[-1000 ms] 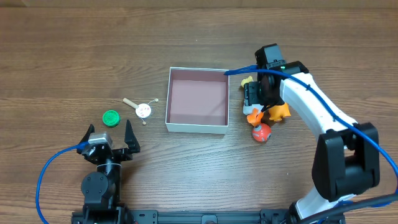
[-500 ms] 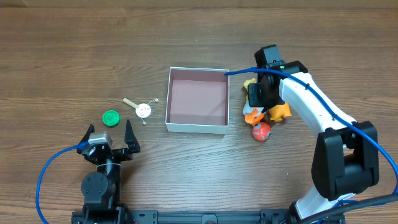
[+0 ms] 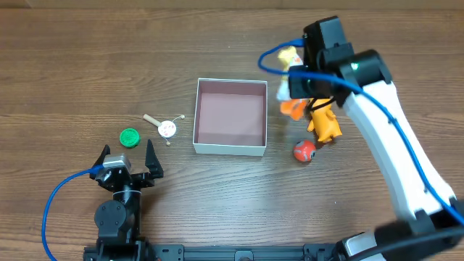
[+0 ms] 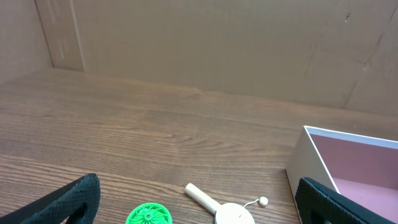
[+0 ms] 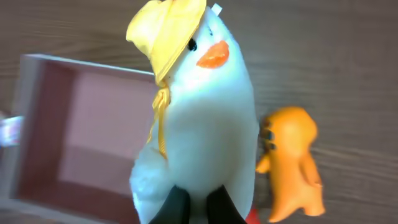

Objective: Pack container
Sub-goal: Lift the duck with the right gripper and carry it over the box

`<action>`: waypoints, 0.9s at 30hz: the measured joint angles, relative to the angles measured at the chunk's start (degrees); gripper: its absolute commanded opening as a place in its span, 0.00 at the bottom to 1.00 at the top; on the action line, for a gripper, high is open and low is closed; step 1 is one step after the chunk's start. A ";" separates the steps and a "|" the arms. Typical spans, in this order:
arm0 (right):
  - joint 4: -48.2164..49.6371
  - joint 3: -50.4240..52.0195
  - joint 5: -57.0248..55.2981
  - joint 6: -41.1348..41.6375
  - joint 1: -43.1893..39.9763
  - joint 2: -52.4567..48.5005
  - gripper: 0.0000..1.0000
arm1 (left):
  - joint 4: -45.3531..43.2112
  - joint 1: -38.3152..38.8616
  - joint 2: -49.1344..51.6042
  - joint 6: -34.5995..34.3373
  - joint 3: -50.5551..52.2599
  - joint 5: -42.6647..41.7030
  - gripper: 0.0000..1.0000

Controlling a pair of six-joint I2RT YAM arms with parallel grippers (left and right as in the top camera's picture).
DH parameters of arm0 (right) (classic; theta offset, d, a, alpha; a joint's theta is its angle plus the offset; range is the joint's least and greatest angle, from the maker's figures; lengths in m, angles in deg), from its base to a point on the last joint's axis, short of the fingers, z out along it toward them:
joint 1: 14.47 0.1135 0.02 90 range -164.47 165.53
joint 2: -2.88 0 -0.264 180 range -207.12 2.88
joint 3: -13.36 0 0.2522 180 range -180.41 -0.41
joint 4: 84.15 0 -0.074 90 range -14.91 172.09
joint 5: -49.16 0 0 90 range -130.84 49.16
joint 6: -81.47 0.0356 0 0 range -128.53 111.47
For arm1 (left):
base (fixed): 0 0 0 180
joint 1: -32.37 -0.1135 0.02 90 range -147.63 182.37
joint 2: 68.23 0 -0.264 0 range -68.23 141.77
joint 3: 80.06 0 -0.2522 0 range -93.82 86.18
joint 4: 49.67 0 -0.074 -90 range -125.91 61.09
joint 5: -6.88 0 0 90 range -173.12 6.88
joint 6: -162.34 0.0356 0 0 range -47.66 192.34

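The container (image 3: pixel 230 148), a shallow white-walled box with a pinkish inside (image 5: pixel 87 124), sits mid-table with nothing in it. My right gripper (image 3: pixel 299 85) hangs just right of its far right corner, shut on a white plush duck (image 3: pixel 292 56) with a yellow hat and orange beak (image 5: pixel 205 118). The gripper's fingers (image 5: pixel 180 208) pinch the duck's lower body. An orange toy figure (image 3: pixel 326 125) (image 5: pixel 292 162) and a red ball (image 3: pixel 304 151) lie on the table below the duck. My left gripper (image 3: pixel 129 163) (image 4: pixel 199 202) rests open near the front left.
A green disc (image 3: pixel 129 137) (image 4: pixel 149 214) and a small wooden paddle toy with beads on strings (image 3: pixel 165 128) (image 4: pixel 230 211) lie left of the container, just ahead of the left gripper. A cardboard wall stands behind the table.
The right gripper closed on the duck and lifted it off the table toward the far side. The orange figure and red ball stayed down. The left arm has not moved.
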 measured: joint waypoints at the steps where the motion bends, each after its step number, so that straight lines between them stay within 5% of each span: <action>1: -0.04 -0.15 0.02 0.28 1.95 1.20 0.04 | 0.00 0.00 0.00 0.00 0.00 0.02 1.00; 11: 6.05 -0.24 -1.73 5.77 17.25 -0.52 0.04 | 0.00 0.00 0.00 0.00 0.00 0.00 1.00; 27: 7.96 -0.24 -4.57 12.13 18.10 -11.82 0.04 | 0.02 0.00 0.00 0.00 0.00 0.02 1.00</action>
